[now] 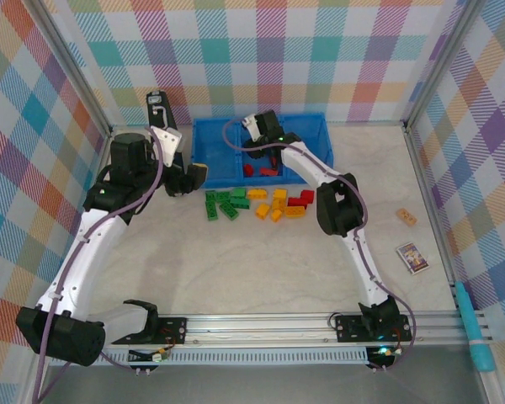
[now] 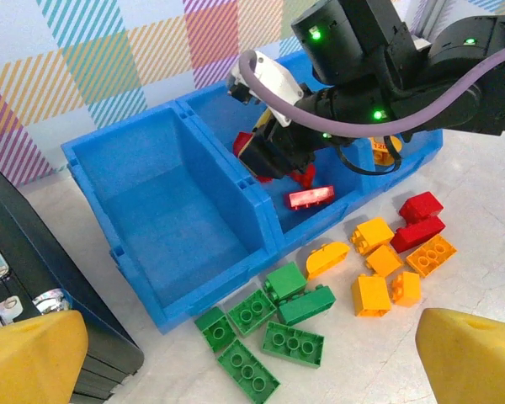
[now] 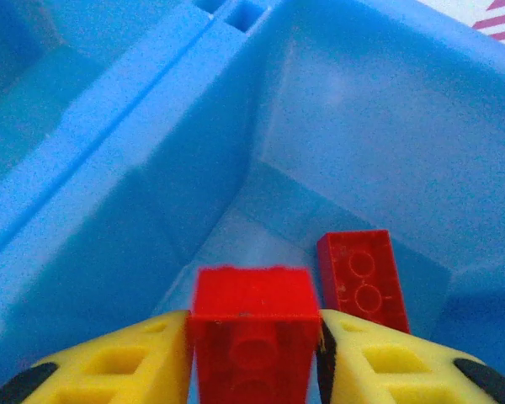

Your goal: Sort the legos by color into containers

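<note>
**Red brick being released over the middle compartment**

We see the right gripper (image 3: 252, 358) opening to let go of a red brick (image 3: 252, 324), with a yellow finger on each side of it. It hangs low inside the middle compartment of the blue tray (image 2: 164, 219). A second red brick (image 3: 362, 278) lies flat on the floor just beyond it.

The left gripper (image 2: 248, 370) is spread wide with nothing between its fingers. It hovers above the table in front of the tray's left end, beside a black case (image 2: 34, 278) with silver latches.

Loose pieces lie on the table just in front of the tray: green bricks (image 1: 223, 204) to the left, yellow-orange bricks (image 1: 273, 204) in the middle and a few loose red bricks (image 1: 301, 199) at the right.

Well apart from them, toward the right wall, we find a tan block (image 1: 406, 217) and a small printed card (image 1: 413, 257). The card's print is too small for us to read.
</note>
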Controlling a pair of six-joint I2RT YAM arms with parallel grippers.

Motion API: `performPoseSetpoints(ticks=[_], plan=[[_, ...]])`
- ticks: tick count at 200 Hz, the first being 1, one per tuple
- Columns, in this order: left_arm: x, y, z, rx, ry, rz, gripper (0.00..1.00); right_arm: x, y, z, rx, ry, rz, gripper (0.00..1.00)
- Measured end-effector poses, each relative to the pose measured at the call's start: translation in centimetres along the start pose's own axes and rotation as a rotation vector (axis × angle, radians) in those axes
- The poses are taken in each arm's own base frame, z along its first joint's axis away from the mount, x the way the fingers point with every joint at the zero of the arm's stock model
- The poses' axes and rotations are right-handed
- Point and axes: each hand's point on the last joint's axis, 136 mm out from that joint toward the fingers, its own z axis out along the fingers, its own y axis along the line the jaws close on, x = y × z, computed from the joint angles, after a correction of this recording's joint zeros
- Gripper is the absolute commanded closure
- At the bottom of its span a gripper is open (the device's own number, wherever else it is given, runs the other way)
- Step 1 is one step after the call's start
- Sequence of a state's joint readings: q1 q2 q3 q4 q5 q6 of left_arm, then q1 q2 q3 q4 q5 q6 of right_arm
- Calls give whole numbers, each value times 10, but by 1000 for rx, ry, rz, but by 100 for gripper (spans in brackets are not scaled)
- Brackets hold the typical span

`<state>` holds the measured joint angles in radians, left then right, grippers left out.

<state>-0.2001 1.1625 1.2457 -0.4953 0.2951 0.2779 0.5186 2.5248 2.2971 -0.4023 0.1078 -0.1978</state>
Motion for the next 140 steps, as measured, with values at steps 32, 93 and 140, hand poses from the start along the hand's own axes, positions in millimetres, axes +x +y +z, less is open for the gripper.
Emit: performPoseSetpoints(ticks=[32,93,140], plan=[[1,1,1,-2,4,-2,0,4,2,0,-10,17,-9,45],[2,2,2,-2,8,-6,0,1,8,-55,-59,57,-55,35],[3,2,4,4,10,-7,0,-42,-9,-177,-19,-38,-62,33]])
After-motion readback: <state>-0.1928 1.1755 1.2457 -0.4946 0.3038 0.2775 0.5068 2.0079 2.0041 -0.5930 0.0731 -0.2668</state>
